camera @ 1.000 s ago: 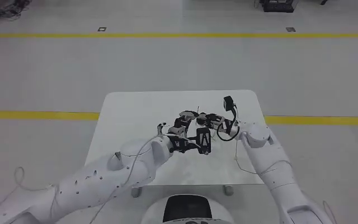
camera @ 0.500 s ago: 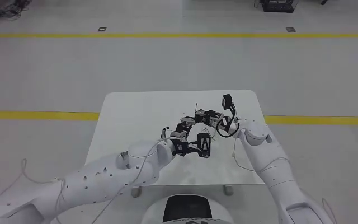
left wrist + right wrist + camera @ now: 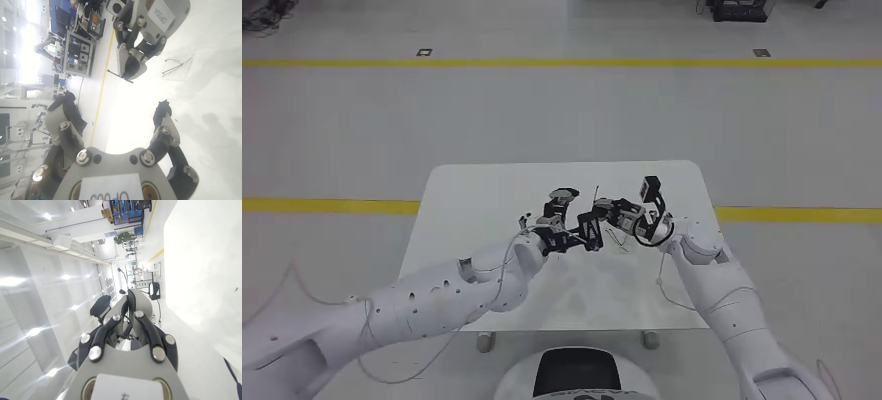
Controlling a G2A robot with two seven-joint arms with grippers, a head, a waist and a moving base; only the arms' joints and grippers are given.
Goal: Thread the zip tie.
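Note:
My right gripper [image 3: 600,212] hovers over the middle of the white table [image 3: 472,200], shut on a thin black zip tie [image 3: 594,192]. The left wrist view has the zip tie [image 3: 120,75] sticking out on both sides of the right gripper's [image 3: 130,75] closed fingertips. In the right wrist view the fingers [image 3: 132,300] press together, and the tie [image 3: 123,275] runs beyond them to its small head. My left gripper [image 3: 570,216] is just left of the right one, open and holding nothing. Its fingers [image 3: 162,111] stand wide apart and face the tie.
A few loose black zip ties [image 3: 174,66] lie on a clear sheet on the table on the near side of the right gripper, also visible as loose ties [image 3: 618,238] in the top view. The table edge [image 3: 166,291] curves near the right arm.
My left gripper has swung from the near side of the right gripper to its left side. The right gripper stayed shut on the tie and shifted only slightly.

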